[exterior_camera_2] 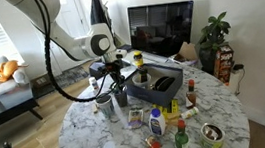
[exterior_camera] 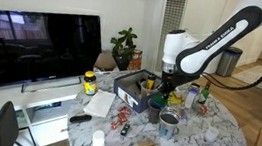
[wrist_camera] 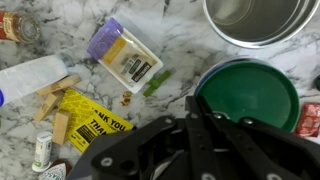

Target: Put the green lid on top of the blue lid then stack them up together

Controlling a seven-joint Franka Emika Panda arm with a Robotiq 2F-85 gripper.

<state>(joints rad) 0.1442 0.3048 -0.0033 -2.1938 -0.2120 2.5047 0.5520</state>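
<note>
Hand (wrist_camera: 203, 120) closed on the green lid's edge, metal cup (wrist_camera: 262, 20) near

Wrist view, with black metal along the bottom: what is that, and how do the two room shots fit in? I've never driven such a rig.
That black metal is the gripper, the arm's two-fingered hand, filmed by a camera mounted just behind it, looking down at the marble table. It is shut; it holds the green lid by its edge. A grey metal cup is higher in the picture. Leftward are a purple-edged packet, a yellow packet and small wooden blocks. The blue lid is not in this view. The room shots come from cameras standing apart from the robot: both exterior views show the white arm bent over the cluttered round table.
</note>
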